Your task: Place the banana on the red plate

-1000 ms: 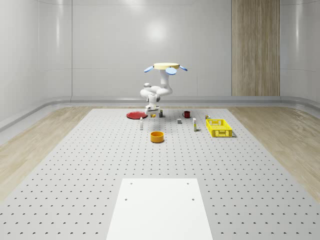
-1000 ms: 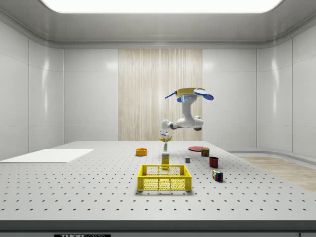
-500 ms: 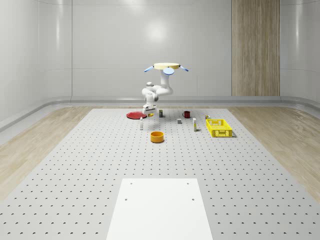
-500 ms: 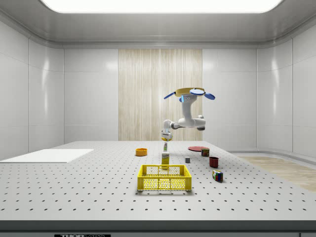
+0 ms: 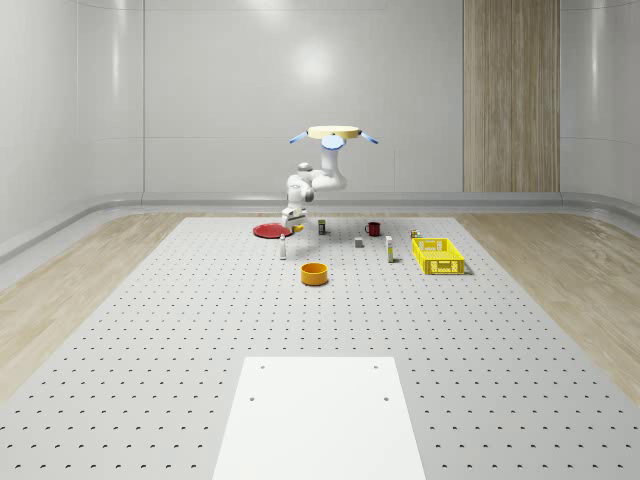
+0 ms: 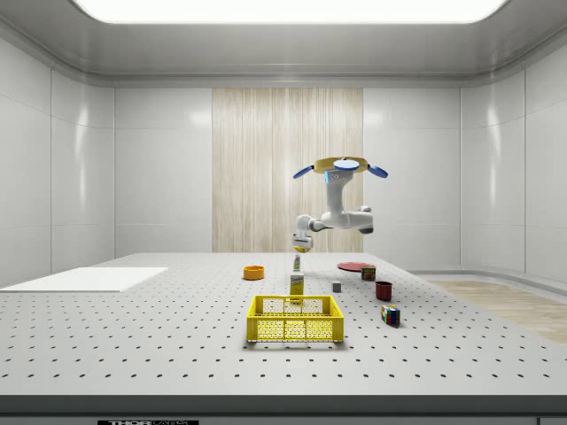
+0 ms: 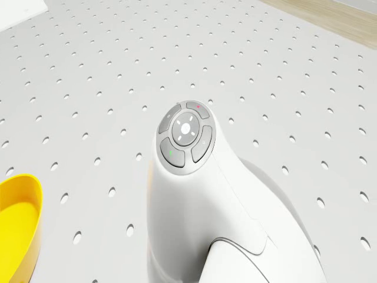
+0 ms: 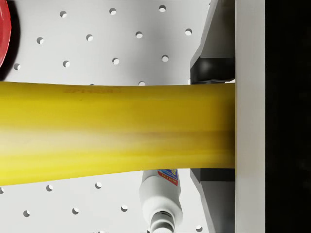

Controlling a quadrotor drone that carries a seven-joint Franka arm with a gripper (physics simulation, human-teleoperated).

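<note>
The yellow banana [image 8: 116, 131] lies crosswise between my dark fingers [image 8: 214, 68], and my gripper [image 8: 219, 130] is shut on it. A sliver of the red plate [image 8: 4, 34] shows on the perforated floor beneath, off to one side of the banana. In the whole-scene view the drone [image 5: 335, 133] hovers at the far end of the floor, and the arm hangs down to the gripper [image 5: 293, 212] above the right rim of the red plate [image 5: 270, 230]. From the side, the gripper [image 6: 299, 248] holds the banana [image 6: 298, 251] well above the floor, left of the red plate [image 6: 354, 266].
A white bottle [image 8: 160, 194] stands right below the gripper. An orange bowl [image 5: 315, 273], a yellow basket [image 5: 438, 256], a dark red mug [image 5: 373, 229], a grey cube [image 5: 358, 241] and small cartons stand around. A white mat [image 5: 320, 415] lies near the front.
The drone has turned in place and the arm has swung toward the red plate, carrying the banana a little to the whole-scene view's left and slightly higher. The grip has not changed.
</note>
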